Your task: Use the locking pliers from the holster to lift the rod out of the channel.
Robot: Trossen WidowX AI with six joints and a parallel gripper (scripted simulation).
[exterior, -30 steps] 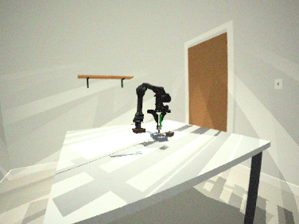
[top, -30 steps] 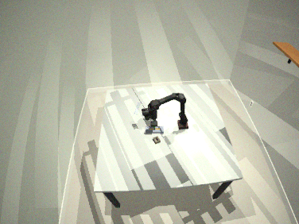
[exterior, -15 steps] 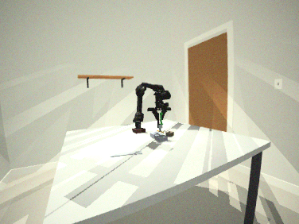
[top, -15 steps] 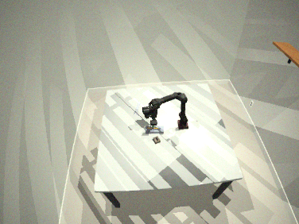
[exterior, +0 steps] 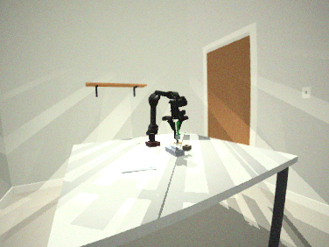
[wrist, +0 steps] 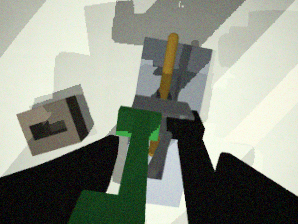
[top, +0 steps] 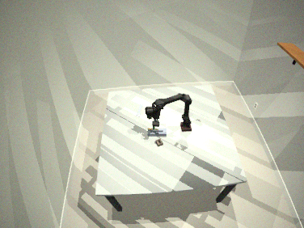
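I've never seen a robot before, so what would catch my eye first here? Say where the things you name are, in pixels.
Probably the black arm, bent over the white table (top: 133,170) (exterior: 105,193); its gripper (exterior: 177,124) (wrist: 168,153) is shut on the green-handled pliers (exterior: 178,127) (wrist: 134,165). Close up, a golden rod (wrist: 170,57) stands out against the grey-blue block (top: 163,133) (exterior: 174,151) (wrist: 200,65) below. Behind, there's a brown door (exterior: 228,92).

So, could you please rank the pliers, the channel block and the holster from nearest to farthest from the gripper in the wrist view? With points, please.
1. Pliers (wrist: 165,106), between the fingers of the gripper (wrist: 168,153).
2. Channel block (wrist: 150,77), just beyond the pliers.
3. Holster (wrist: 47,122), off at image left.
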